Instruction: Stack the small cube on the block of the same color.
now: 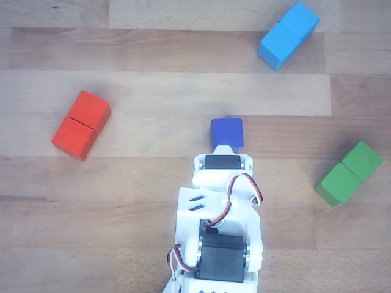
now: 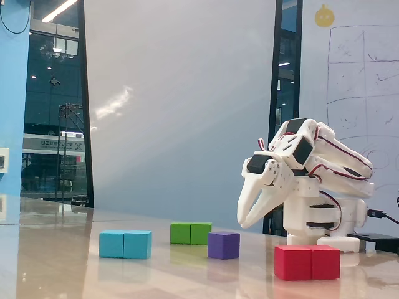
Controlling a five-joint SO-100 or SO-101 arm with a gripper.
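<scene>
Blue small cube [image 1: 226, 133] free on wood table [image 1: 140, 177]; jaws above, shut, empty.

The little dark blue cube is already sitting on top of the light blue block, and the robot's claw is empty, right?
Not quite. The small dark blue cube sits on the table, apart from the light blue block, as the other view shows. The gripper is indeed empty.

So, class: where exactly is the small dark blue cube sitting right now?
In the other view the small cube sits on the wooden table near centre, just ahead of the arm, between the red block on the left and the green block on the right.
</scene>
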